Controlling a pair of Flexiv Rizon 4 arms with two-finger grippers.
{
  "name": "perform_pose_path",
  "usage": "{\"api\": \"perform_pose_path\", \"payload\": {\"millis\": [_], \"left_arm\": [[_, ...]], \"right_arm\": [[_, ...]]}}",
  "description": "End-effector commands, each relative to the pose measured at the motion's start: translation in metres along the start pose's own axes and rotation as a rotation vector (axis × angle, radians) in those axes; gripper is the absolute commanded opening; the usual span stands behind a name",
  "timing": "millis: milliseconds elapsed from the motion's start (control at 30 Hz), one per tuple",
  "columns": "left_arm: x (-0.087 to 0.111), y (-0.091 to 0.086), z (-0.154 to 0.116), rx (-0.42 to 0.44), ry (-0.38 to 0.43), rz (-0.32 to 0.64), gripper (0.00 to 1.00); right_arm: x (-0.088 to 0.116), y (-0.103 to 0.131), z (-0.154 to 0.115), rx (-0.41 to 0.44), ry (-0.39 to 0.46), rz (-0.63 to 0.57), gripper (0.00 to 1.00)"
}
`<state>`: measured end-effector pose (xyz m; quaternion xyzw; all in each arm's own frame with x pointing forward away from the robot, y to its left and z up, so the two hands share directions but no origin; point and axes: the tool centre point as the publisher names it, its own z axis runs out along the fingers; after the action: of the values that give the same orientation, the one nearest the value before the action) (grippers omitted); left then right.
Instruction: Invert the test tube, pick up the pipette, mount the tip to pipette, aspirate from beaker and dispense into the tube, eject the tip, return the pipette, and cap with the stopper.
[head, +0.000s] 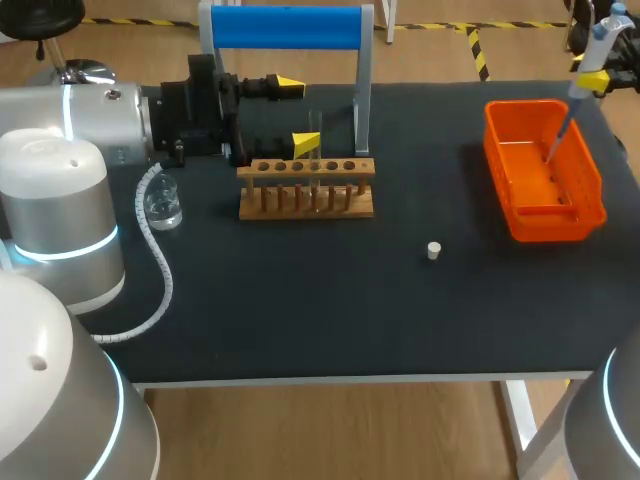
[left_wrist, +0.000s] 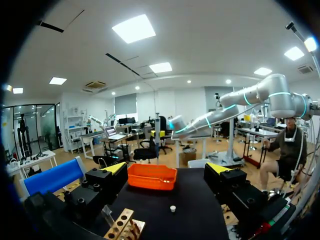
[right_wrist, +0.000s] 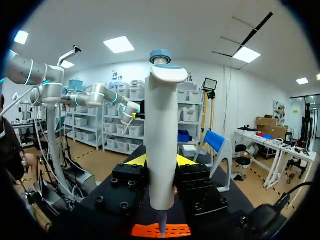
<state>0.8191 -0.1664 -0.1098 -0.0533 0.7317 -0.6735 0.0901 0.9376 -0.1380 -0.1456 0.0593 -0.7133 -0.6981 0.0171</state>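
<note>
Right gripper (head: 593, 80) grips the pipette (head: 590, 55) at the far right of the table in the head view. Its long axis is almost upright, and the thin end points down into the orange tray (head: 555, 228). The left gripper (head: 298, 114) is wide open behind the wooden rack (head: 305, 205), well apart from the tray.

From the left wrist, the tray (left_wrist: 151, 177) lies far ahead of the spread fingers.

From the right wrist, both fingers (right_wrist: 135, 160) clamp the pipette (right_wrist: 161, 140), and the tray (right_wrist: 145, 231) is directly under its end. I judge that the coming move is straight along this axis.
</note>
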Motion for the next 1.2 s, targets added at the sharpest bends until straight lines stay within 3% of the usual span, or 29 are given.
{"api": "perform_pose_path", "payload": {"millis": [33, 1200], "left_arm": [[0.0011, 0.0004, -0.0001, 0.002, -0.004, 0.001, 1.00], [0.0011, 0.0004, -0.0001, 0.002, -0.004, 0.001, 1.00]], "right_arm": [[-0.0004, -0.0001, -0.0028, 0.004, 0.003, -0.001, 0.00], [0.0003, -0.0002, -0.0020, -0.002, 0.009, 0.006, 0.00]]}}
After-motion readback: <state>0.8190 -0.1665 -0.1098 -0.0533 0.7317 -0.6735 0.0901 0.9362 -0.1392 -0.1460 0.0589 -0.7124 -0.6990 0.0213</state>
